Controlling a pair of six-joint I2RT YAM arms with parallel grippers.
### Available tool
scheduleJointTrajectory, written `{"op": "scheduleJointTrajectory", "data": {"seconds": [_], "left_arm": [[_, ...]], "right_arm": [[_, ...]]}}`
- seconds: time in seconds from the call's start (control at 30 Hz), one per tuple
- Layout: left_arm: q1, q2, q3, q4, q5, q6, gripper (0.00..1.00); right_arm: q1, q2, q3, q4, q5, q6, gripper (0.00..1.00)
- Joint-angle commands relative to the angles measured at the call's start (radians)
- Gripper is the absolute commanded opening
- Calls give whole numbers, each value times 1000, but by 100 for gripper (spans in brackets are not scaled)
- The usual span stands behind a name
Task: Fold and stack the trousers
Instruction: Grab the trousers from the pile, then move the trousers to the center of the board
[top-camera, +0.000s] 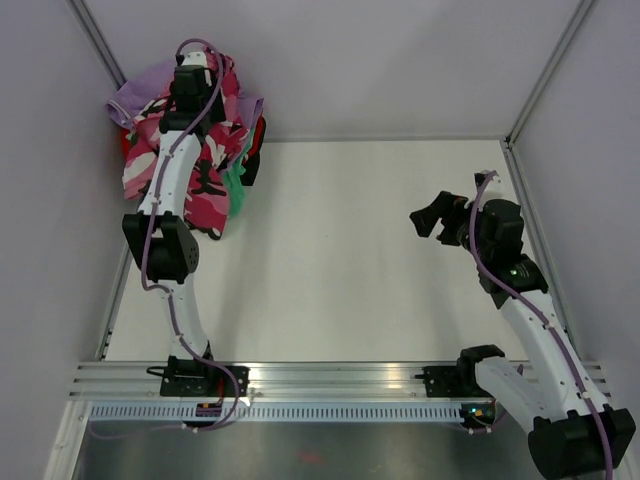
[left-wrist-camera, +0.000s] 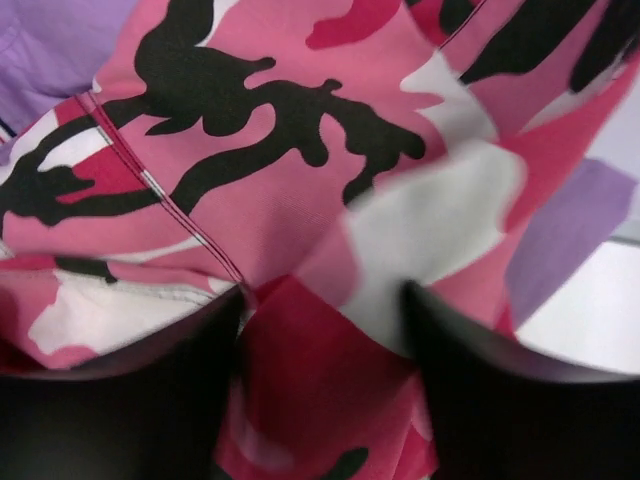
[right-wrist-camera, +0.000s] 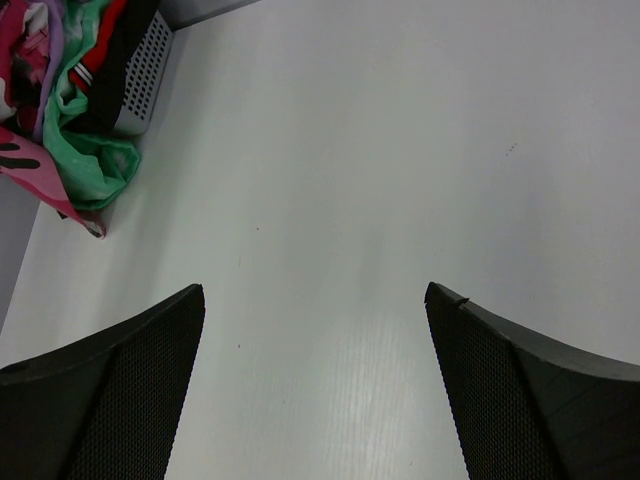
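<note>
The pink camouflage trousers (top-camera: 210, 170) lie heaped on a pile of clothes in the far left corner, with part hanging down towards the table. They fill the left wrist view (left-wrist-camera: 300, 200). My left gripper (top-camera: 195, 68) reaches down into the top of the pile. In its own view the left gripper (left-wrist-camera: 322, 300) has its fingers apart, pressed into the cloth, with a hot pink fold bulging between them. My right gripper (top-camera: 432, 215) hovers open and empty over the right side of the white table; it is also wide open in its own view (right-wrist-camera: 315, 295).
A plain lavender garment (top-camera: 140, 90) lies under the trousers at the back left (left-wrist-camera: 50, 50). Green cloth (right-wrist-camera: 90, 160) and red cloth (right-wrist-camera: 105, 40) spill from a grey perforated basket (right-wrist-camera: 145, 75). Walls close in the white table (top-camera: 380, 250) on the left, back and right.
</note>
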Motion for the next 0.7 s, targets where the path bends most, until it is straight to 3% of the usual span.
{"op": "scheduleJointTrajectory", "data": {"seconds": [0.0, 0.03, 0.1, 0.13, 0.27, 0.33, 0.43, 0.53, 0.57, 0.63, 0.67], "left_arm": [[37, 7, -35, 42, 130, 45, 62], [37, 2, -40, 42, 144, 47, 31], [37, -27, -54, 52, 173, 49, 9], [37, -42, -54, 52, 175, 44, 2], [37, -188, -46, 52, 244, 44, 2], [35, -260, -38, 48, 343, 18, 2], [-2, -390, -3, 24, 436, 13, 2], [-176, -489, 43, -26, 396, 82, 2], [-307, -512, 38, -34, 390, 105, 2], [-434, -556, 31, -57, 396, 61, 2], [-553, -568, -4, -66, 406, 27, 2]], "right_arm": [[2, 28, 34, 56, 1, 7, 98], [2, 40, 36, 62, 0, 11, 98], [2, 46, 37, 88, -10, 31, 98], [2, 51, 37, 96, -19, 39, 98], [2, 64, 57, 122, -23, 50, 98], [2, 75, 97, 119, -19, 41, 98], [2, 98, 166, 92, 79, 62, 98], [2, 130, 265, -16, 214, 119, 98], [2, 138, 290, -77, 304, 131, 98], [1, 138, 344, -128, 383, 159, 98], [1, 123, 358, -173, 459, 165, 98]]}}
